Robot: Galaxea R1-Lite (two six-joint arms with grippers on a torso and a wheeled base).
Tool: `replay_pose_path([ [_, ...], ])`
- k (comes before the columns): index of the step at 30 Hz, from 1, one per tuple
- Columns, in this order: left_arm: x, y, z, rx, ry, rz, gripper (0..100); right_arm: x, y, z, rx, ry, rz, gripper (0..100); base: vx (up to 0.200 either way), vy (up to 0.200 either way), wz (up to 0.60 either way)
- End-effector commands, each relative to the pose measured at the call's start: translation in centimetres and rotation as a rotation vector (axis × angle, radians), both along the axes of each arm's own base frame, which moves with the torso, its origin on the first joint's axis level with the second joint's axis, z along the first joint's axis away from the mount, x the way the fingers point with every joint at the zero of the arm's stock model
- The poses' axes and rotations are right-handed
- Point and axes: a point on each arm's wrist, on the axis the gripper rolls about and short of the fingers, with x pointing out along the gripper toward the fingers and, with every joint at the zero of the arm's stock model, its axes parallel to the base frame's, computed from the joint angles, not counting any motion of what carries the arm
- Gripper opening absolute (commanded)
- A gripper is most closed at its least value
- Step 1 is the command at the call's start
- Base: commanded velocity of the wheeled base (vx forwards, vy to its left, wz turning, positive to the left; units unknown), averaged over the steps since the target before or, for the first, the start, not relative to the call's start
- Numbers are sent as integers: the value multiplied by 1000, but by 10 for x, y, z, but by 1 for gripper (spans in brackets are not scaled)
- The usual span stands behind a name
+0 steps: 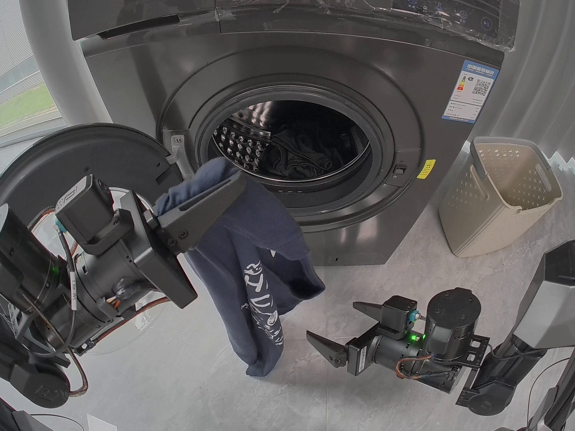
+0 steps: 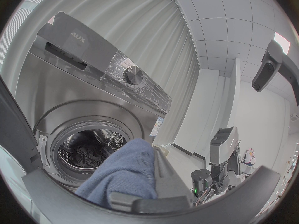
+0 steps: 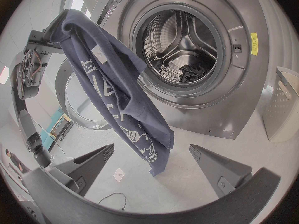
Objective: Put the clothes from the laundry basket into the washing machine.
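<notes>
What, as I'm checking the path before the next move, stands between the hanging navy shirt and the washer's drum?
Nothing visible does. The left end effector holds the shirt just in front of the washer, whose door is swung wide aside; dark clothes lie low inside the drum.

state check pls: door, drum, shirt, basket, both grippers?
washing machine door: open, swung to the left.
drum: holds a dark garment.
left gripper: shut on navy shirt.
navy shirt: hanging in front of the drum, not in yet.
right gripper: open, empty.
laundry basket: no clothes visible inside.
</notes>
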Motion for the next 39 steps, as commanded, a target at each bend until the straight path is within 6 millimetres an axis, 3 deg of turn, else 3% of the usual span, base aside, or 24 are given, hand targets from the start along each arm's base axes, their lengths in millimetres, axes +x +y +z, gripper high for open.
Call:
replay_pose_path([
  [1, 0, 0, 2, -5, -6, -1, 0, 3, 2, -3, -9, 1, -3, 100, 0, 0, 0],
  [11, 0, 1, 5, -15, -17, 0, 0, 27, 21, -19, -19, -14, -11, 100, 0, 0, 0],
  [18, -1, 1, 5, -15, -18, -1, 0, 64, 29, -4, 49, -109, -48, 100, 0, 0, 0],
  [31, 0, 1, 4, -12, -13, 0, 0, 79, 50, -2, 100, -196, 34, 100, 0, 0, 0],
  [32, 0, 1, 4, -12, -13, 0, 0, 79, 51, 0, 109, -203, 38, 0, 0, 0, 0],
  [39, 2, 0, 2, -10, 1, 0, 0, 74, 44, 21, 147, -242, 44, 0, 0, 0, 0],
])
